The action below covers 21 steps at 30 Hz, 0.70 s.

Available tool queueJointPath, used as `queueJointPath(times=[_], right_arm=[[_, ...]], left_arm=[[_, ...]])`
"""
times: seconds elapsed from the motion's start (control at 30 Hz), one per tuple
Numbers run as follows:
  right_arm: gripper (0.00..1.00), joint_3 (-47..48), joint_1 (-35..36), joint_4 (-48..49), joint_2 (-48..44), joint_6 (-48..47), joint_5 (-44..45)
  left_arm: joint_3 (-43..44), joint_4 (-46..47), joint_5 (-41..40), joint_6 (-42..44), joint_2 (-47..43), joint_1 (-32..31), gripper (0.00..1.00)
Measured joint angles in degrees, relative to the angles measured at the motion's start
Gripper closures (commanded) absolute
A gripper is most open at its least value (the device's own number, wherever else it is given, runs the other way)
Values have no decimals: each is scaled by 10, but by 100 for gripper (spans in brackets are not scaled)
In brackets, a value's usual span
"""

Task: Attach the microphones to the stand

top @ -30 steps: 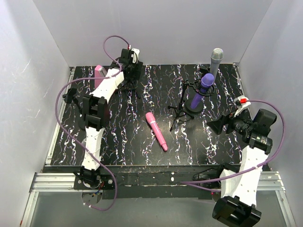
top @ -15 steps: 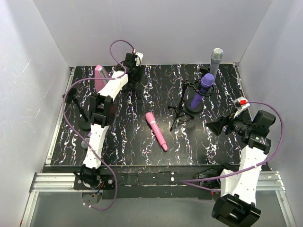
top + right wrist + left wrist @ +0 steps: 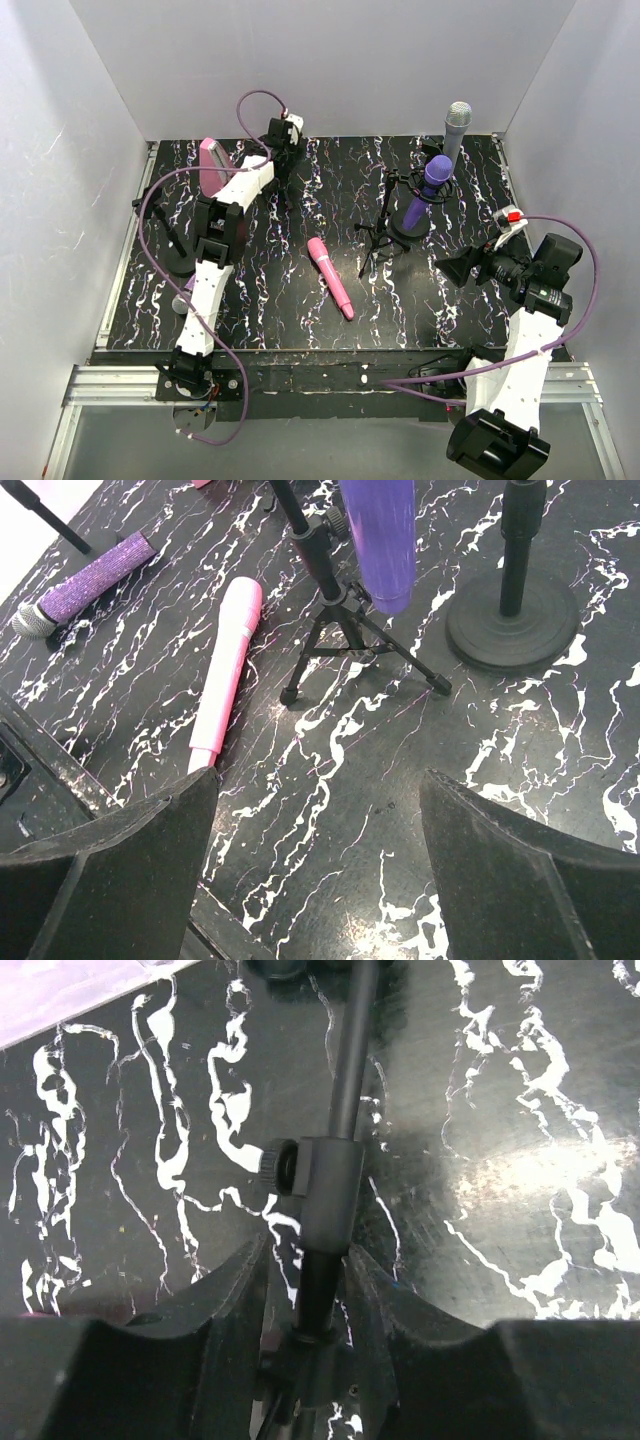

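Note:
A pink microphone (image 3: 331, 277) lies flat mid-table, also in the right wrist view (image 3: 225, 670). A dark purple microphone (image 3: 430, 185) sits in the holder of a small tripod stand. Behind it a silver-grey microphone (image 3: 457, 125) stands upright. A glittery purple microphone (image 3: 95, 575) lies at the left, mostly hidden under my left arm from above. My left gripper (image 3: 283, 150) is at the back, its jaws closing around a thin black stand pole (image 3: 345, 1070) just below its clamp collar. My right gripper (image 3: 462, 268) hovers open at the right, nothing between its fingers.
The small tripod stand (image 3: 378, 238) stands beside a round-base stand. Another round-base stand (image 3: 180, 258) is at the left edge. A pink wedge-shaped box (image 3: 213, 165) sits at the back left. White walls close in three sides.
My left gripper's jaws are closing in around the stand pole, and the left arm's elbow has swung rightward, uncovering the left round-base stand. The right arm has barely moved.

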Motion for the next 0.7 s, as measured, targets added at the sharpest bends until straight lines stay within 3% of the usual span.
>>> queueJointPath(times=[0.07, 0.27, 0.63, 0.7], right_arm=[[13, 0, 0, 0, 0, 0, -1], [13, -2, -2, 1, 0, 0, -5], [13, -8, -7, 9, -13, 0, -16], [13, -11, -7, 10, -16, 1, -18]], left_arm=[[2, 0, -7, 6, -2, 0, 98], [-49, 16, 11, 7, -28, 1, 100], [-450, 24, 93, -11, -330, -18, 100], [-523, 28, 100, -17, -396, -31, 83]])
